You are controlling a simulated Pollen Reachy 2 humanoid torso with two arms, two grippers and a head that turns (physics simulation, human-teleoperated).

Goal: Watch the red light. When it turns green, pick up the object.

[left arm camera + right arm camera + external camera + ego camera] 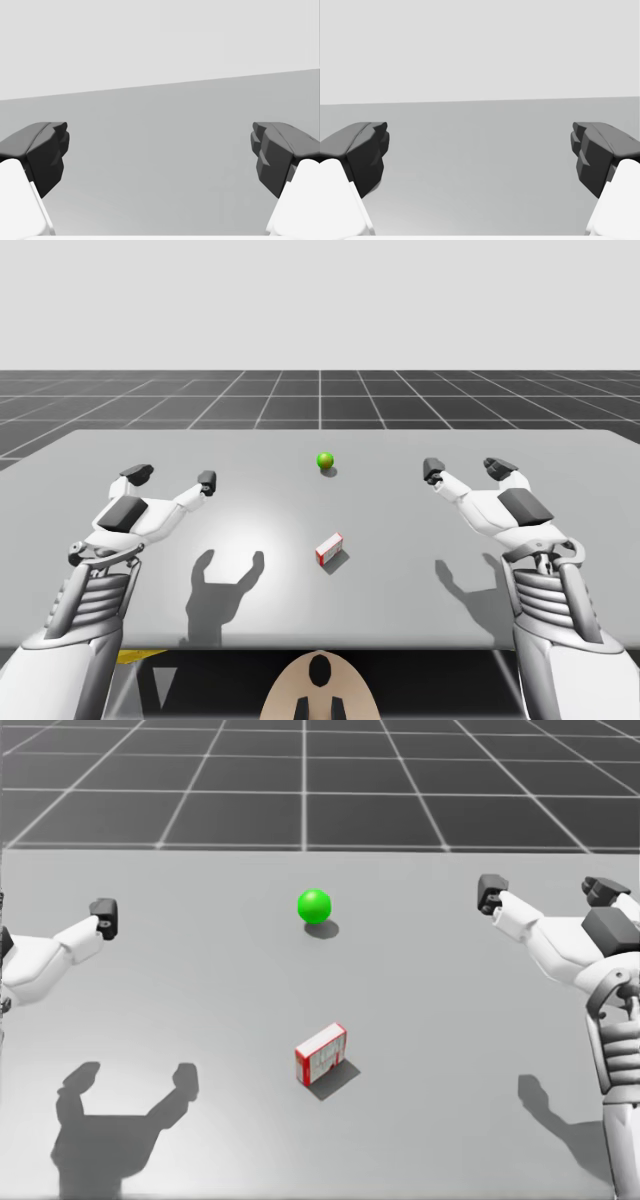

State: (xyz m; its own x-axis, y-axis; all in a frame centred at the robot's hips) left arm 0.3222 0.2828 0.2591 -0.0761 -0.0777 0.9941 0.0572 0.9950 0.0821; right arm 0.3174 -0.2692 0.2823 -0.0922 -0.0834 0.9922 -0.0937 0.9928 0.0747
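The light is a small green ball resting on the grey table toward the far middle. A small red and white box stands on the table near its centre, closer to me than the ball. My left gripper hovers open over the table's left side, well left of the box. On the right side my right gripper is open too, with nothing between its fingers.
Both arms cast dark shadows on the table in front of me. The table's far edge meets a dark gridded floor.
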